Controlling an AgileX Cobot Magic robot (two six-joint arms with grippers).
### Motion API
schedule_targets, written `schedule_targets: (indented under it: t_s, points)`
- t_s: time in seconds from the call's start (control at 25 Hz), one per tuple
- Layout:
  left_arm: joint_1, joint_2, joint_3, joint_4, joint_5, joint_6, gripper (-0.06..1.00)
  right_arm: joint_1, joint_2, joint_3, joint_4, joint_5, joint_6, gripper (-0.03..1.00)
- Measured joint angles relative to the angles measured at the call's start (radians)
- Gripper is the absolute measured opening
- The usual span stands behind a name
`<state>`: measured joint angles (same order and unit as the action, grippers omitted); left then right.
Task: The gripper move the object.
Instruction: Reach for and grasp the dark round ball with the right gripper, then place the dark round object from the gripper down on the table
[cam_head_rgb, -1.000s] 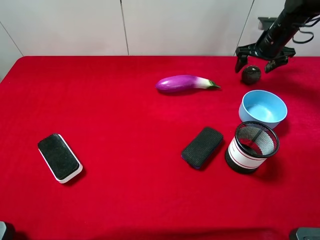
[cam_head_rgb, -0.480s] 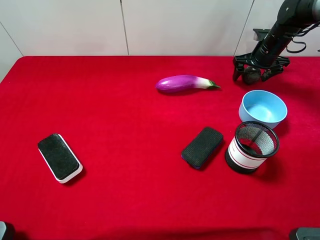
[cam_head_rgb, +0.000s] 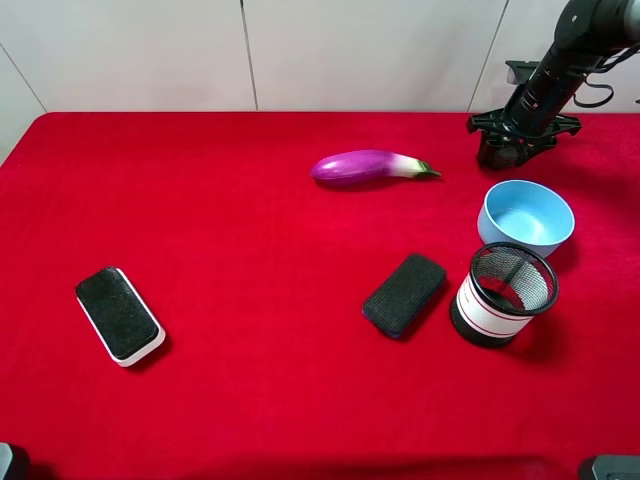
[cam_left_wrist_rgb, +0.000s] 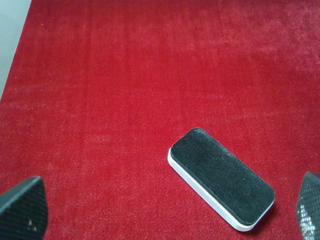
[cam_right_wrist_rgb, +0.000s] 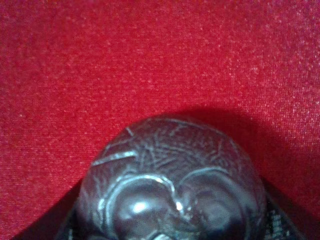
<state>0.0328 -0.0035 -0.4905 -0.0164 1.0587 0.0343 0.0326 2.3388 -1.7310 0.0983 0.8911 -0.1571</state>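
At two o'clock, black multi-fingered claw, earlier spread, is closed around small rough brownish-grey ball; lifting is judged possible.

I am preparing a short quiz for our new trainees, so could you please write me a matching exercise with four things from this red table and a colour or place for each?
Things:
1. eggplant
2. bowl
3. mesh cup
4. ball

Descriptions:
A. light blue and empty
B. dark with pale lines, held inside the right tool
C. purple, lying on its side
D. black with a white band, upright just in front of the bowl

Pairs: 1-C, 2-A, 3-D, 4-B.
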Motion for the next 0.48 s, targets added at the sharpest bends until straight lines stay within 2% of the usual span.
schedule_targets:
  t_s: [0.32,0.48]
  points:
    - [0.000,0.000,0.000,0.000,0.000,0.000,0.99,0.000,0.000,-0.001,-0.002,0.005,0.000,0.44]
    - [0.000,0.000,0.000,0.000,0.000,0.000,0.99,0.000,-0.004,-0.001,-0.002,0.043,0.000,0.44]
